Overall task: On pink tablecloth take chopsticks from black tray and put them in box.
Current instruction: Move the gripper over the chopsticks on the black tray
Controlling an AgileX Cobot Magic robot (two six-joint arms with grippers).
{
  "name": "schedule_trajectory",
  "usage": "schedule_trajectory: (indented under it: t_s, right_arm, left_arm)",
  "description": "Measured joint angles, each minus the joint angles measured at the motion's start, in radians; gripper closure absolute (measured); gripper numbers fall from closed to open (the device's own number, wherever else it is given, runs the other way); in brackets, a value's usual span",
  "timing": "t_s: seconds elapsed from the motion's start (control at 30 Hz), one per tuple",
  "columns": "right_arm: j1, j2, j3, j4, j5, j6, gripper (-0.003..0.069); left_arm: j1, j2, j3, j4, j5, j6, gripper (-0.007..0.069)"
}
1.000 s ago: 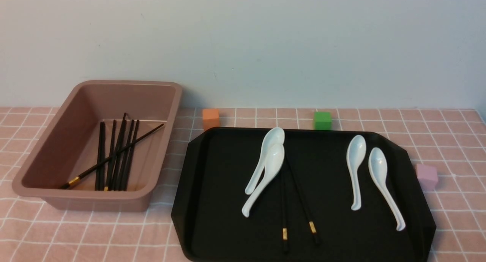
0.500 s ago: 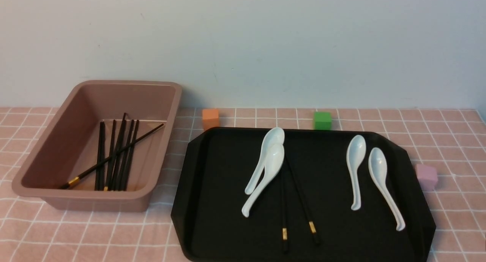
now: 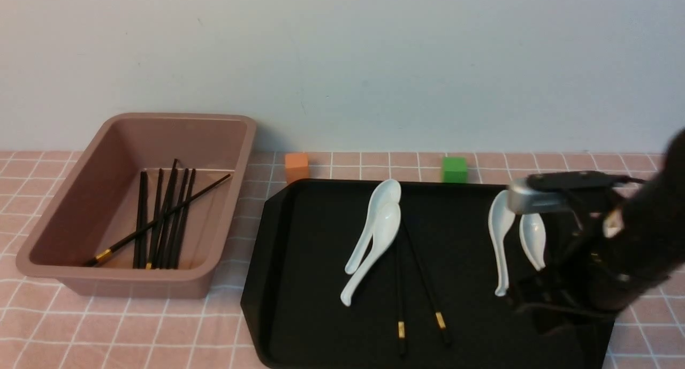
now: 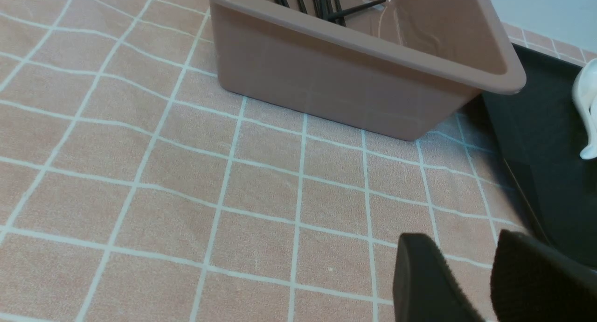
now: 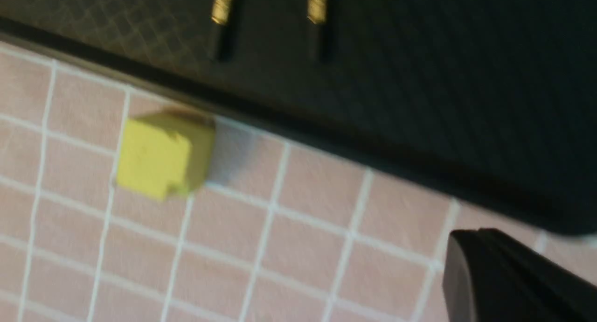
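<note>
Two black chopsticks (image 3: 413, 283) with gold bands lie on the black tray (image 3: 310, 240), partly under a white spoon. Their gold-banded ends show in the right wrist view (image 5: 221, 4). The dusty-pink box (image 3: 134, 117) stands left of the tray and holds several more black chopsticks (image 3: 160, 219). My right gripper (image 3: 540, 305) hangs over the tray's right part, well right of the chopsticks; in the right wrist view (image 5: 471, 240) it is shut and empty. My left gripper (image 4: 461, 240) is open and empty, low over the pink tablecloth (image 4: 186, 172) in front of the box (image 4: 350, 79). It is out of the front view.
Two white spoons (image 3: 374, 235) lie at the tray's middle, and two more (image 3: 500, 235) at its right, partly behind my right arm. An orange cube (image 3: 297, 166) and a green cube (image 3: 455, 169) sit behind the tray. A yellow cube (image 5: 163, 154) sits by the tray's near edge.
My right arm has come into the front view from the right and now covers the tray's right side and the pink cube. Nothing else moved.
</note>
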Motion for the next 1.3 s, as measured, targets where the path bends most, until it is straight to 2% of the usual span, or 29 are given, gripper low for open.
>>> schedule_trajectory:
  t_s: [0.17,0.27,0.37,0.5,0.57,0.6,0.7,1.3]
  right_arm:
    - [0.117,0.174,-0.144,-0.149,-0.019,0.161,0.0624]
    - [0.138,0.272,-0.221,-0.193,-0.034,0.213,0.0557]
    - [0.138,0.328,-0.258,-0.189,-0.069,0.227,0.0447]
    - [0.138,0.369,-0.275,-0.159,-0.130,0.229,0.0231]
    - [0.138,0.393,-0.275,-0.139,-0.172,0.229,0.0088]
    - [0.138,0.403,-0.275,-0.133,-0.187,0.229,0.0041]
    - [0.138,0.425,-0.275,-0.126,-0.214,0.229,-0.0010]
    - [0.156,0.557,-0.366,-0.201,-0.212,0.256,0.0015]
  left_arm:
    - [0.000,0.000,0.000,0.000,0.000,0.000,0.0386]
    - [0.000,0.000,0.000,0.000,0.000,0.000,0.0386]
    - [0.000,0.000,0.000,0.000,0.000,0.000,0.0386]
    - [0.000,0.000,0.000,0.000,0.000,0.000,0.0386]
    - [0.000,0.000,0.000,0.000,0.000,0.000,0.0386]
    - [0.000,0.000,0.000,0.000,0.000,0.000,0.0386]
    - [0.000,0.000,0.000,0.000,0.000,0.000,0.0386]
    - [0.000,0.000,0.000,0.000,0.000,0.000,0.0386]
